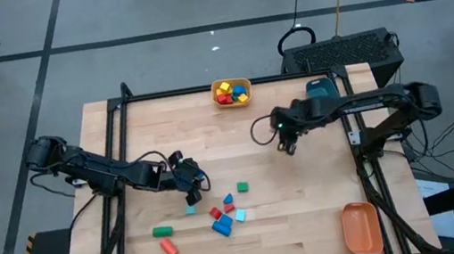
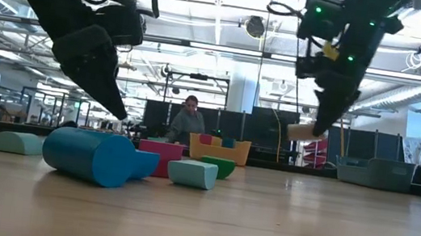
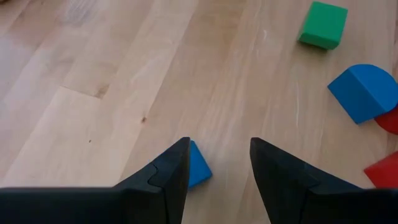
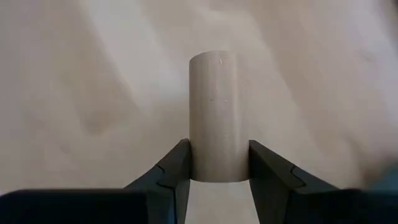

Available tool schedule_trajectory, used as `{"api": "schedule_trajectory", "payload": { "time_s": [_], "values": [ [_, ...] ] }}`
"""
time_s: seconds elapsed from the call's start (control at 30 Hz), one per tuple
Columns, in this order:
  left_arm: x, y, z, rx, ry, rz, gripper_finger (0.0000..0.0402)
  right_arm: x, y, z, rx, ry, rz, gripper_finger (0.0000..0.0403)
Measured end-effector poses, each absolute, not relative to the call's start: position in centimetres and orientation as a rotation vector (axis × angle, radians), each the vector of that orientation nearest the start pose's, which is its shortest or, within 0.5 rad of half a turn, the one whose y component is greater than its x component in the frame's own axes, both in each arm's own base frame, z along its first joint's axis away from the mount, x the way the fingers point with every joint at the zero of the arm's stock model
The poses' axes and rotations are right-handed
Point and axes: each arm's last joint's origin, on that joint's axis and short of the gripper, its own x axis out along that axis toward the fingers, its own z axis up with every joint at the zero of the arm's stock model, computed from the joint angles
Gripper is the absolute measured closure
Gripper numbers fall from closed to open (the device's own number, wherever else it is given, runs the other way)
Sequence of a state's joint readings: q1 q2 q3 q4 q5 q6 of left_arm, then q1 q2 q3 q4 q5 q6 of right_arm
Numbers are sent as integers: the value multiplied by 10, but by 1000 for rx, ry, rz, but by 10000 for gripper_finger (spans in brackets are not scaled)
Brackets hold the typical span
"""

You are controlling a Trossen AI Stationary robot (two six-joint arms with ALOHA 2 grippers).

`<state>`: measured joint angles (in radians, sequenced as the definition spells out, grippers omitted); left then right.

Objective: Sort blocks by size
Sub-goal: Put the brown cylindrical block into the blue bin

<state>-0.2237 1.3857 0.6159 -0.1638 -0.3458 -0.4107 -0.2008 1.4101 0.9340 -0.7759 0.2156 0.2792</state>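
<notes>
bare table [image 1: 309,196] right of block cluster [image 1: 223,218]

blocks [image 1: 223,218]: scattered, table front | plain wood cylinder [image 4: 214,115]: lifted

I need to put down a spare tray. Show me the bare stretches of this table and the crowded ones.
Bare wood lies between the yellow bin and the loose blocks, under the right gripper holding a plain wooden cylinder. Bare too between the blocks and the orange bin. Crowded: around the left gripper.
</notes>
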Motion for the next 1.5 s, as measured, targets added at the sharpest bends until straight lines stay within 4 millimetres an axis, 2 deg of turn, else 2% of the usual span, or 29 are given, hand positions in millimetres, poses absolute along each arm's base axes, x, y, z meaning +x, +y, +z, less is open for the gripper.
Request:
{"api": "schedule_trajectory", "payload": {
  "time_s": [0.33, 0.7, 1.0, 1.13, 1.3, 1.5],
  "values": [
    [242, -45, 159, -115, 849, 302, 233, 200, -84, 226, 376, 1299, -949, 286],
    [241, -48, 160, -72, 824, 346, 233, 173, -130, 226, 497, 1296, -1183, 285],
    [240, -52, 160, -33, 826, 326, 233, 154, -152, 225, 560, 1296, -1265, 285],
    [240, -52, 160, -27, 820, 341, 233, 148, -154, 210, 562, 1313, -1257, 281],
    [240, -51, 161, -21, 810, 360, 233, 140, -152, 189, 565, 1329, -1263, 259],
    [240, -51, 161, -23, 806, 360, 233, 142, -155, 186, 536, 1297, -1251, 224]
  ]
}}
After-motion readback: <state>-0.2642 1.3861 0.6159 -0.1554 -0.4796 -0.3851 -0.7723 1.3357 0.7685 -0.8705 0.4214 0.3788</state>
